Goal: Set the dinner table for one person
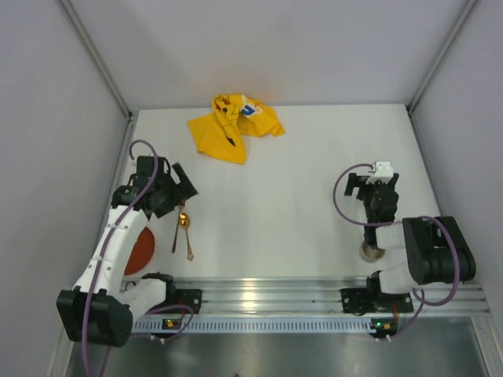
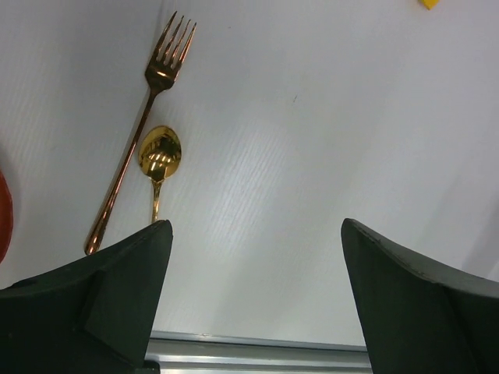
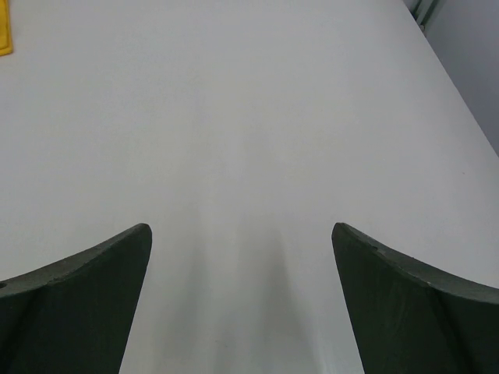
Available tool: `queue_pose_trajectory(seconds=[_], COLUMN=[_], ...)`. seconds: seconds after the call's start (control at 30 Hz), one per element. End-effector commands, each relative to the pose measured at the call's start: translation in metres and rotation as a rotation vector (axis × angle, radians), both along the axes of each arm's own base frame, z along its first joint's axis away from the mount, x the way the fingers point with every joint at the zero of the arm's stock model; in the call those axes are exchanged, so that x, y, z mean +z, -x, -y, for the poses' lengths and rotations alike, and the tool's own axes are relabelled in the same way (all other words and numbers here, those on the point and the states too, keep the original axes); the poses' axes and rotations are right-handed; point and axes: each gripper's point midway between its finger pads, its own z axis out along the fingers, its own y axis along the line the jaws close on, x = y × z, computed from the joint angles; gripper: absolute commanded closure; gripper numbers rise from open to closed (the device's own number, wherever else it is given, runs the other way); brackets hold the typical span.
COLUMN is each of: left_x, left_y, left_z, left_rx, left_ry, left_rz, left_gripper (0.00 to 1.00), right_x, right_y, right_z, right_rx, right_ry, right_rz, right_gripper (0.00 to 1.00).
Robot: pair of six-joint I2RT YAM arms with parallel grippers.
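Observation:
The white dinner table (image 1: 299, 188) fills the top view. A copper fork (image 1: 177, 234) and a gold spoon (image 1: 185, 223) lie side by side near the front left. An orange-red plate (image 1: 140, 250) lies left of them, partly under my left arm. My left gripper (image 1: 174, 195) hovers just behind the cutlery, open and empty. In the left wrist view the fork (image 2: 136, 148) and spoon (image 2: 159, 156) lie left of the open gripper (image 2: 257, 234). My right gripper (image 1: 376, 182) is open and empty above bare table, as the right wrist view (image 3: 242, 234) shows.
A crumpled yellow printed cloth (image 1: 234, 126) lies at the back centre. A small beige round object (image 1: 371, 251) sits under my right arm by the front rail (image 1: 267, 294). Grey walls enclose the table on three sides.

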Motion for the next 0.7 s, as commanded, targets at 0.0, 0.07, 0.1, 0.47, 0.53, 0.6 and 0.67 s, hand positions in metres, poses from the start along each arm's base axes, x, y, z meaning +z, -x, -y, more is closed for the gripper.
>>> queue_pose_trajectory(seconds=[0.0,0.07,0.1,0.47,0.53,0.6,0.67], left_x=[0.032,0.042,0.046,0.019,0.01,-0.003,-0.024], left_y=[-0.039,-0.061,-0.069,-0.22,-0.237,-0.263,-0.277], left_z=[0.006,-0.005,-0.006,0.026,0.048,0.081,0.11], left_rx=[0.031,0.093,0.107,0.166,0.129,0.061,0.013], left_ry=[0.041,0.001,-0.003,0.047,0.059,0.026,-0.005], left_rz=[0.127,0.175,0.19,0.17,0.141,0.124,0.08], left_gripper=[0.06,0.05,0.04,0.09,0.11,0.11,0.11], right_x=[0.02,0.02,0.028,0.165,0.154,0.162,0.167], right_y=[-0.01,-0.01,-0.011,-0.029,-0.018,-0.005,0.01], right_z=[0.0,0.001,0.004,-0.083,-0.085,-0.082,-0.076], right_rx=[0.005,-0.001,-0.031,0.106,0.095,0.1,0.095], right_ry=[-0.02,-0.018,-0.016,-0.653,-0.645,-0.598,-0.547], right_rz=[0.067,0.064,0.087,-0.25,-0.364,-0.381,-0.392], right_gripper=[0.0,0.0,0.0,0.0,0.0,0.0,0.0])
